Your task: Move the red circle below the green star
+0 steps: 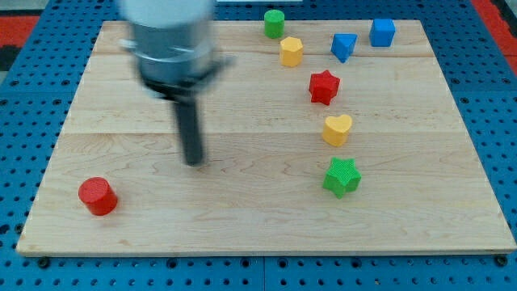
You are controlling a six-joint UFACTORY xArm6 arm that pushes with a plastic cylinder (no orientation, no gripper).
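Note:
The red circle [98, 196] lies near the board's lower left corner. The green star [342, 177] lies right of centre, low on the board. My tip [194, 162] is left of the board's centre, above and to the right of the red circle, apart from it, and far left of the green star.
A yellow heart [337, 129] sits just above the green star, and a red star [324, 87] above that. A yellow hexagon [291, 51], a green circle [274, 24], a blue triangle [343, 46] and a blue cube [382, 32] lie along the wooden board [242, 218] top edge.

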